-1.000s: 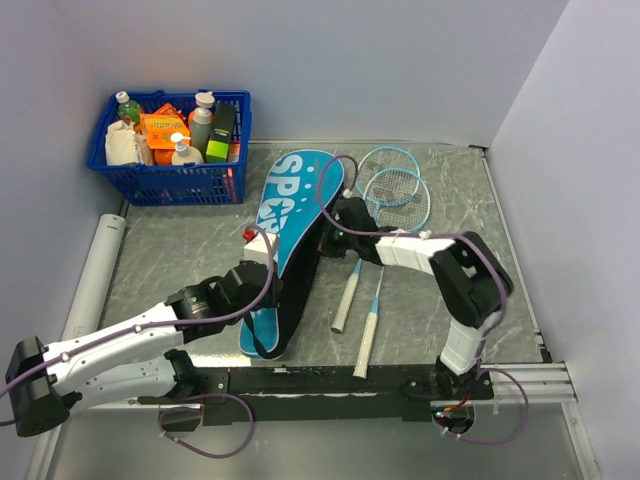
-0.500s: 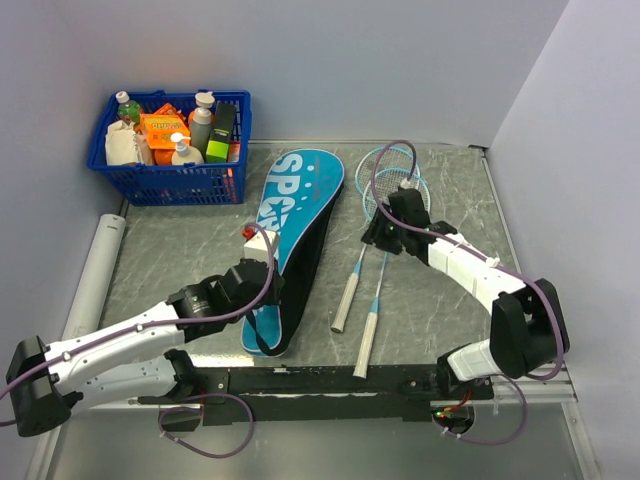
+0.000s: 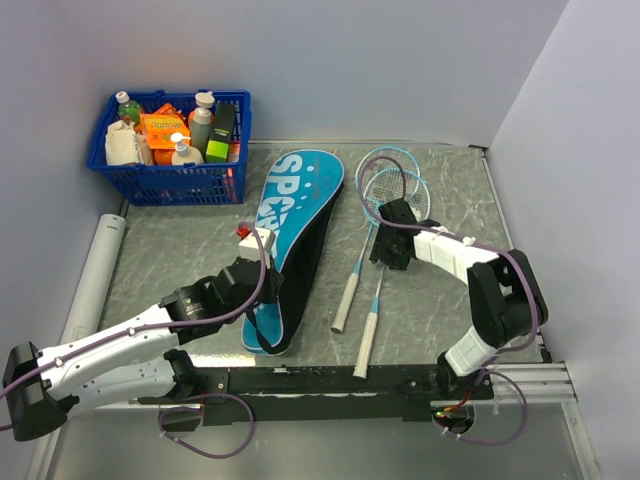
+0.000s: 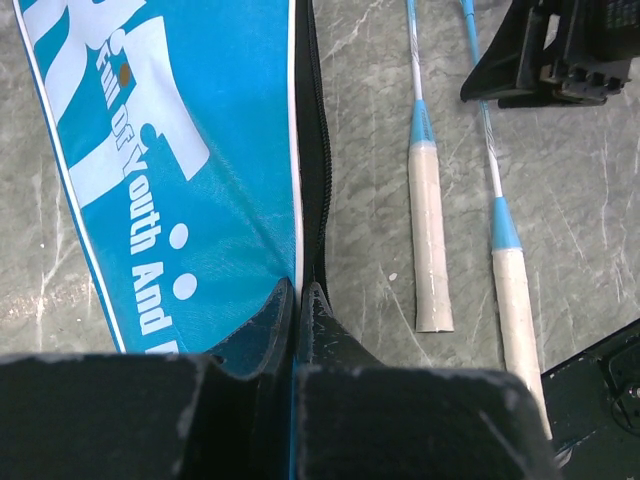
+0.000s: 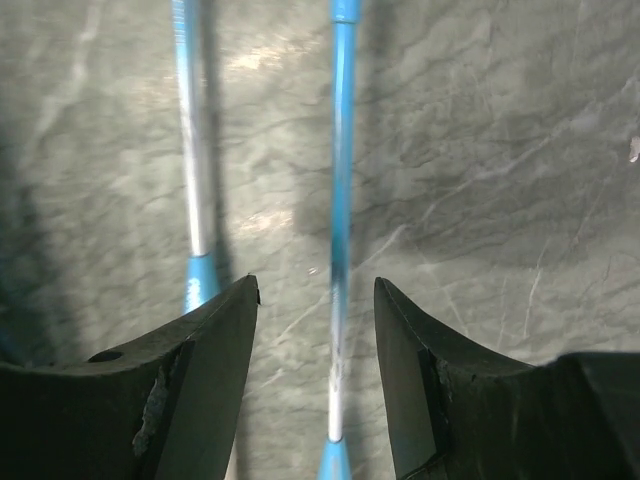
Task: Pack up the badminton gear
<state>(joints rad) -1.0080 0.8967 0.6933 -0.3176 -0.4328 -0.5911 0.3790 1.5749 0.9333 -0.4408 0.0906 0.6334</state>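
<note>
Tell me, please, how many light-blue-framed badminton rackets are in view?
2. Both lie right of the teal racket-shaped bag: left racket untouched, right racket straddled by the open right gripper.

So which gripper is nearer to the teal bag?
Left. The left gripper pinches the zipper edge of the teal bag; the right gripper hangs open over a racket shaft, apart from the bag.
</note>
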